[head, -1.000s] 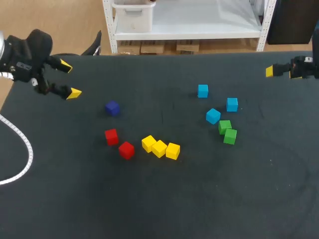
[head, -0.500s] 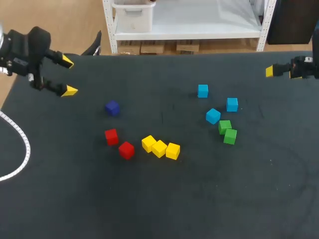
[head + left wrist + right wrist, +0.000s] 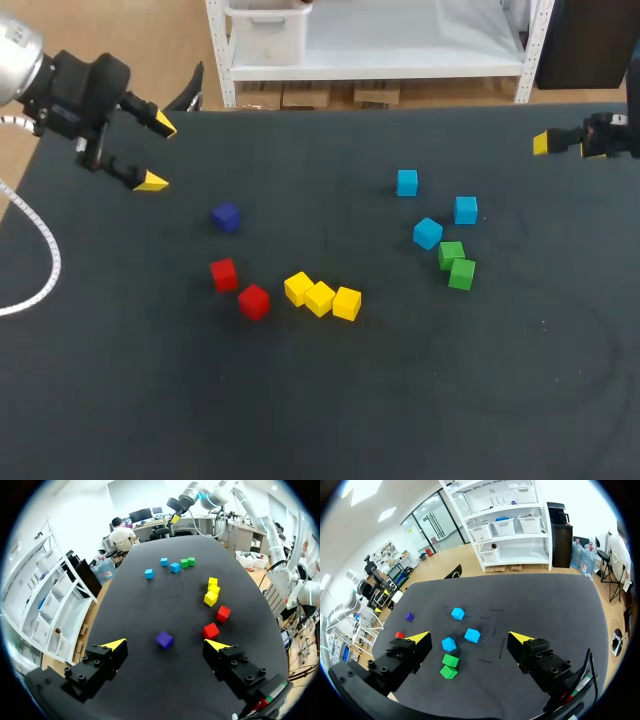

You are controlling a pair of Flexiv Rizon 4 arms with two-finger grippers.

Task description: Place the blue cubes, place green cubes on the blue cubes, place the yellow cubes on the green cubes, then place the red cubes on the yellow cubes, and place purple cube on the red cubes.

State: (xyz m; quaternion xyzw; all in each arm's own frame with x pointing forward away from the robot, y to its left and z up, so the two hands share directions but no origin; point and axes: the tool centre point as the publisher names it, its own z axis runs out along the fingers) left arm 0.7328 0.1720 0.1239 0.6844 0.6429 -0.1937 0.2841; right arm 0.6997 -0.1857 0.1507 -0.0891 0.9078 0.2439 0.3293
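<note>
your left pincer (image 3: pixel 157 153) hung over the far left corner of the bench (image 3: pixel 330 400), its two yellow-tipped fingers spread wide and gripping nothing. your right pincer (image 3: pixel 566 144) sat at the far right edge of the bench, fingers likewise parted and holding nothing. in its wrist view the blue and green cubes lay on the bench ahead of it, none of them touching a finger.

every cube lay singly on the dark surface, each on the bench itself and not on another cube. closest to the left pincer was the purple cube (image 3: pixel 225 217), on its own; in the left wrist view it showed just ahead of the gap between the open fingers. nearer the robot lay one red cube (image 3: pixel 223 274) and a second red cube (image 3: pixel 254 301), close together but apart. to their right the yellow cubes made a tight row, each seeming to touch its neighbour: the left yellow cube (image 3: pixel 298 288), the middle yellow cube (image 3: pixel 320 298) and the right yellow cube (image 3: pixel 347 303).

right of the bench's middle, the blue cubes formed a loose triangle, well apart from the yellow row: the far blue cube (image 3: pixel 406 182), the right blue cube (image 3: pixel 466 210), and the near blue cube (image 3: pixel 427 233), which was turned at an angle. just beside that last one lay a green cube (image 3: pixel 451 255), with the other green cube (image 3: pixel 461 273) touching it on the side nearer the robot.
</note>
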